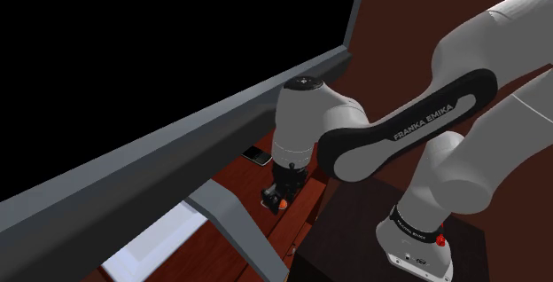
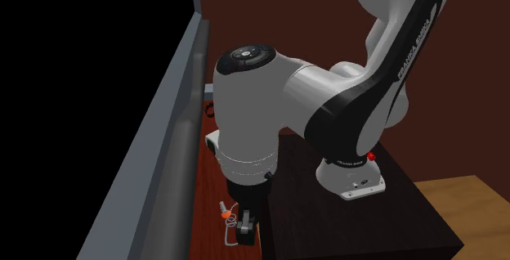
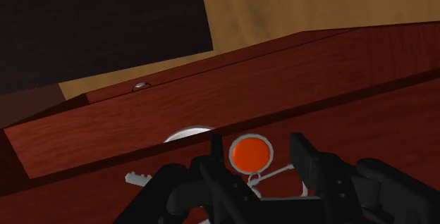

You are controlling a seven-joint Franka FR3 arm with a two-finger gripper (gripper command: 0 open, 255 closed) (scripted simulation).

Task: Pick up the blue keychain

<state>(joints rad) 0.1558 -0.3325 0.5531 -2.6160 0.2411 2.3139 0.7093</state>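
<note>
Keychain [image 3: 250, 152], fob orange-red rather than blue, lies on red-brown tabletop [image 3: 367, 117], between fingers [image 3: 303, 158] of gripper [image 3: 259, 158]. Fingers apart, nothing held; fob sits nearer one finger. I'd centre on fob, lower slightly, close gently, lift straight.

Orange round keychain disc [image 3: 250, 152] on red-brown wooden surface [image 3: 381, 124], between spread fingers of black two-finger gripper [image 3: 257, 145], seemingly untouched; thin white wire ring [image 3: 255, 179] just beside disc; small dark flat object [image 1: 257, 154] farther along surface, below grey beam [image 1: 177, 160]; dark box stand [image 1: 346, 236] beside surface
</note>
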